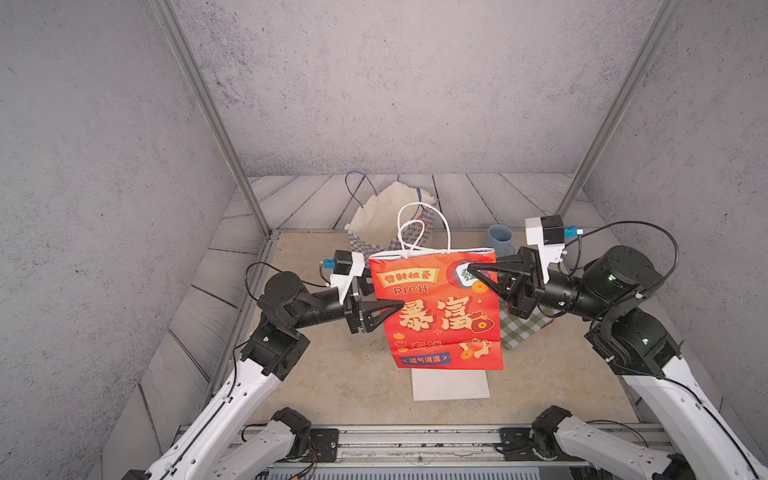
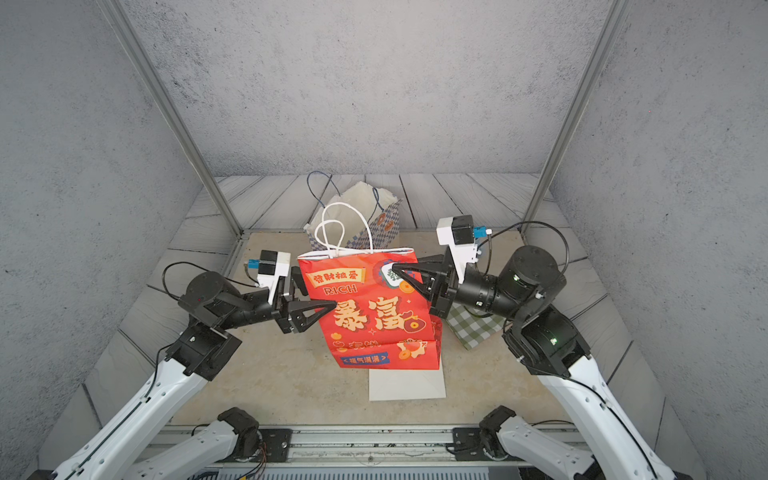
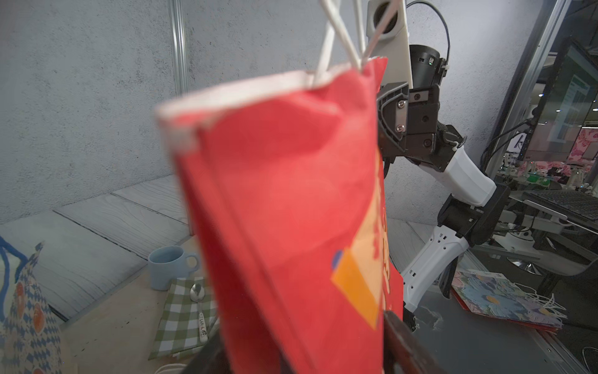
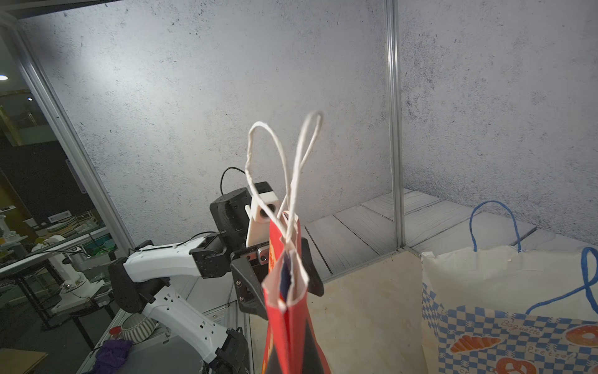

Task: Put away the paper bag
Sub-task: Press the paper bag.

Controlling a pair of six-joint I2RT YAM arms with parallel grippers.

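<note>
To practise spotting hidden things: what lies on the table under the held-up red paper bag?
A white sheet shows below the red paper bag; its far part is covered.

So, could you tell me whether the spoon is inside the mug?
No, the spoon lies flat on the checked cloth, outside the mug.

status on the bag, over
Left gripper open, astride edge of red paper bag. Right gripper shut on its top corner, bag hanging flat. Checkered bag stands open behind; nothing between.
</note>
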